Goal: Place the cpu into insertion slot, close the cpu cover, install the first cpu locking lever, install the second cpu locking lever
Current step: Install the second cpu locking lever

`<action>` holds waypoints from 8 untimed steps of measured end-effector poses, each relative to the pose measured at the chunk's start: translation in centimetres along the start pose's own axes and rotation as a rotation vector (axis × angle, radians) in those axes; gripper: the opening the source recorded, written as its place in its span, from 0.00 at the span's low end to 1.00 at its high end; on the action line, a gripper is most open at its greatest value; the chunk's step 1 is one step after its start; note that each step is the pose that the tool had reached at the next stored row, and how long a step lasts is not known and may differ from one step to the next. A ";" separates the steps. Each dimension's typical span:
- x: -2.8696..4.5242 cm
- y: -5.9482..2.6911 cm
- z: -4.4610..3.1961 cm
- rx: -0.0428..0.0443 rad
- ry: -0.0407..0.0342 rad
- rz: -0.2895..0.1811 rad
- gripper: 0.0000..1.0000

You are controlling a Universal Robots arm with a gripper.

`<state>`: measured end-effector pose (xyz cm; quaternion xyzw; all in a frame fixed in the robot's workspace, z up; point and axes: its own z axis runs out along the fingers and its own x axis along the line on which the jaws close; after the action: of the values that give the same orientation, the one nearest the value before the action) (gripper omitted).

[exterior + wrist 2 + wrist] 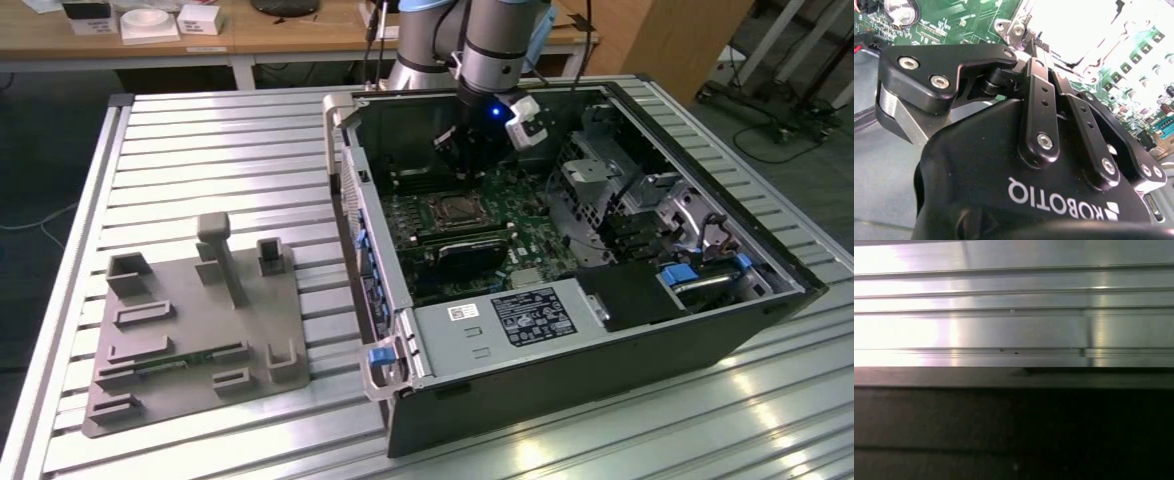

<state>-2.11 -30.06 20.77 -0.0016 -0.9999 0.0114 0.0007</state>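
In the exterior view my gripper [463, 162] hangs inside the open computer case, just beyond the insertion slot [454, 211], a square socket with a silver rim on the green board. The cpu cover [455, 203] seems to lie flat over the slot; I cannot tell whether the cpu sits under it. In the second wrist view my gripper [1035, 42] has its black fingers [1040, 90] drawn together, tips at a corner of the glaring bright socket [1079, 30]. I cannot make out anything between the tips. The locking levers are too small to pick out.
The black case [694, 330] lies open on a ribbed aluminium table [200, 150], [1014, 300]. A drive cage [521, 320] and cables crowd the case's right end. A grey fixture plate [200, 330] stands at the exterior view's left. A dark case wall [1014, 430] shows in the first wrist view.
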 end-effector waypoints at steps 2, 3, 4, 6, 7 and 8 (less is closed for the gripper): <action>0.00 -0.33 0.01 0.0001 0.0000 0.000 0.10; 0.00 -0.53 0.01 0.0001 0.0000 0.000 0.10; 0.00 -0.73 0.01 0.0002 0.0001 0.000 0.10; 0.00 -1.01 0.03 0.0000 -0.0001 0.000 0.10; 0.00 -1.07 0.03 0.0000 -0.0001 0.000 0.10; -0.01 -1.11 0.03 0.0000 -0.0001 0.000 0.10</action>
<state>-2.11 -31.18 20.77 -0.0016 -0.9999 0.0114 0.0007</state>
